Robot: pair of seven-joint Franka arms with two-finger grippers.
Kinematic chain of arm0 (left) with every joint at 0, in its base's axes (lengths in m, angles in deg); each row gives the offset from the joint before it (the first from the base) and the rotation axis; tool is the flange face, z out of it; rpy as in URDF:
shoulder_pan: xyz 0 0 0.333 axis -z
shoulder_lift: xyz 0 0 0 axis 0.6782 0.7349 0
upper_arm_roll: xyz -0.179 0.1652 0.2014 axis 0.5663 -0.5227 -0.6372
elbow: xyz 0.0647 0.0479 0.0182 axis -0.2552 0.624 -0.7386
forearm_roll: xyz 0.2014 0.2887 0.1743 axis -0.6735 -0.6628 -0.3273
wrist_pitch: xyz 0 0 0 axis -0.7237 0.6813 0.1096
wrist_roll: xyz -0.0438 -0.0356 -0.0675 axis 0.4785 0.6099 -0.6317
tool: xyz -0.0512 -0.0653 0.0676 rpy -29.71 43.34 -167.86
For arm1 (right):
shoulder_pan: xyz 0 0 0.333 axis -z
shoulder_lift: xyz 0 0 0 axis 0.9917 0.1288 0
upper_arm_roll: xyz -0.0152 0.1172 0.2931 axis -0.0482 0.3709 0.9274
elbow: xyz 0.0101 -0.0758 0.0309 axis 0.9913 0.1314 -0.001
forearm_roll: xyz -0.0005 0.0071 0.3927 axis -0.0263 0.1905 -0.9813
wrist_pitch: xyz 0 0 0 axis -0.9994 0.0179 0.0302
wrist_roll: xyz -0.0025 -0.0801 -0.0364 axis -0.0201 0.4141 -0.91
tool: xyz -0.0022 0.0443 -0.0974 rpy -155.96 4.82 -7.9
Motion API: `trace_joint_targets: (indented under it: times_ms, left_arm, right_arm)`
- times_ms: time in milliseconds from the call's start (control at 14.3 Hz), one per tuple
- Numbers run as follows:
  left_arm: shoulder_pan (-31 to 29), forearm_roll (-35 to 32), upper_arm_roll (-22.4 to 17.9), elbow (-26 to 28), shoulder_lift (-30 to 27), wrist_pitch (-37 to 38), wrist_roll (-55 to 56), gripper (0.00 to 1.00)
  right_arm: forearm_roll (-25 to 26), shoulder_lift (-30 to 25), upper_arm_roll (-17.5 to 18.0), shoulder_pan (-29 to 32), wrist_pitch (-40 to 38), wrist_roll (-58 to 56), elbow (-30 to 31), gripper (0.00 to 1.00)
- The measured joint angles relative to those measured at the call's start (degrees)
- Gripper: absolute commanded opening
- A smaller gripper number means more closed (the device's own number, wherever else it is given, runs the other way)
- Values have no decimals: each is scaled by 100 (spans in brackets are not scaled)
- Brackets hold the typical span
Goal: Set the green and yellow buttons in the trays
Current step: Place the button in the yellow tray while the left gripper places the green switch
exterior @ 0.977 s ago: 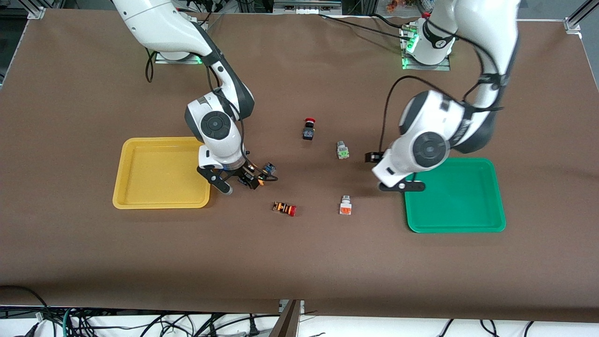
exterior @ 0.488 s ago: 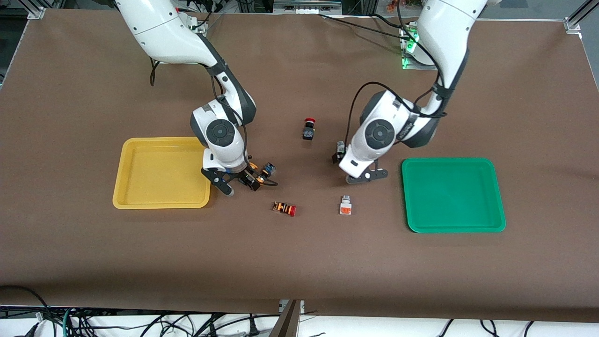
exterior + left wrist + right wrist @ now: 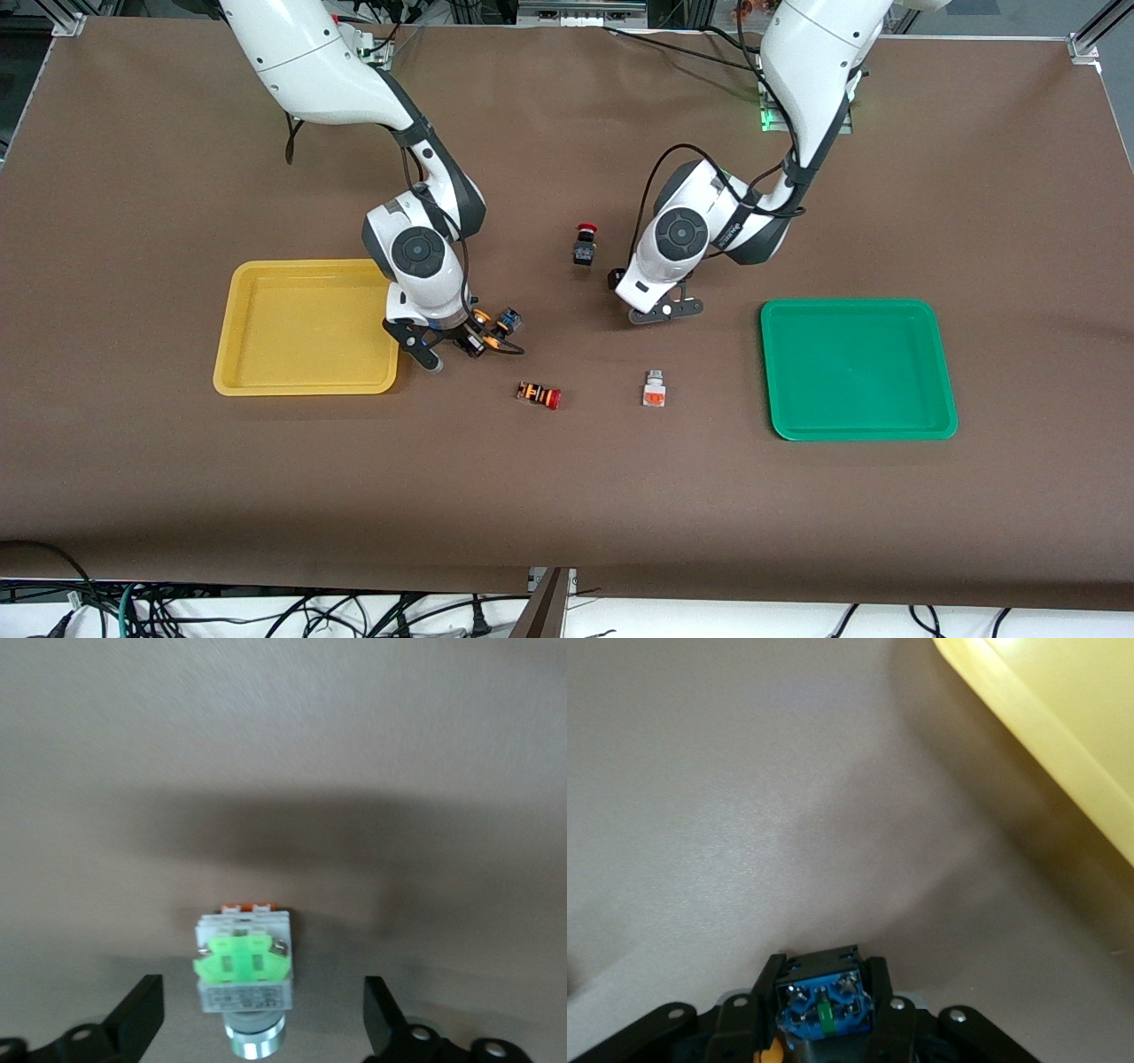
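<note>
**Yellow cap pinched, green face still loose**

Right gripper [image 3: 450, 347], beside the yellow tray [image 3: 266, 377], pinches a yellow-capped button [image 3: 822, 1008]; lift straight. Left gripper [image 3: 261, 1028] stands wide around the green-faced button [image 3: 243, 967], seemingly untouched; centre before closing.

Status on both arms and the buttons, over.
Right gripper jaws shut on blue-bodied yellow-capped button beside yellow plastic tray. Left gripper jaws open astride green-faced white button. Nothing obstructing.
</note>
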Motion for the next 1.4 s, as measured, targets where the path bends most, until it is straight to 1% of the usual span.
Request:
trace_joint_targets:
  times_ms: [70, 140, 279, 419, 558, 698, 837, 977, 1116, 1186, 1395]
  left_arm:
    - [26, 0, 0, 0, 29, -16, 0, 19]
    - [37, 0, 0, 0, 44, -19, 0, 9]
    - [33, 0, -10, -4, 45, -20, -3, 0]
    - [26, 0, -19, -35, 37, -22, -7, 0]
    - [6, 0, -56, -72, -21, 70, -7, 0]
    - [-66, -115, -121, -195, -207, 583, -25, 0]
    - [-299, -449, -147, -444, -495, 1462, -266, 0]
    - [-711, -569, -174, -736, -758, 2265, -1028, 0]
    - [-1250, -591, -195, -917, -909, 2728, -2078, 1]
    - [-1542, -596, -210, -952, -943, 2831, -2660, 1]
    - [-2379, -680, -232, -944, -906, 2876, -4440, 1]
  right_arm:
    - [0, -7, -7, 3, 13, 0, -15, 0]
    - [1, -39, -24, 15, 8, -8, -34, 0]
    - [1, -204, -58, 108, -154, -208, -89, 0]
    - [0, -472, -77, 325, -636, -822, -179, 0]
    - [-6, -735, -86, 598, -1048, -1717, -212, 0]
    - [-15, -904, -101, 871, -1327, -2511, -209, 0]
    - [-21, -991, -120, 1213, -1498, -3379, -172, 0]
    - [-133, -1041, -130, 1654, -1541, -4322, -63, 0]
    - [-212, -1057, -137, 2047, -1512, -5098, 113, 0]
    - [-220, -1067, -141, 2206, -1360, -5378, 274, 0]
    - [-223, -1091, -145, 2521, -285, -5974, 1079, 0]
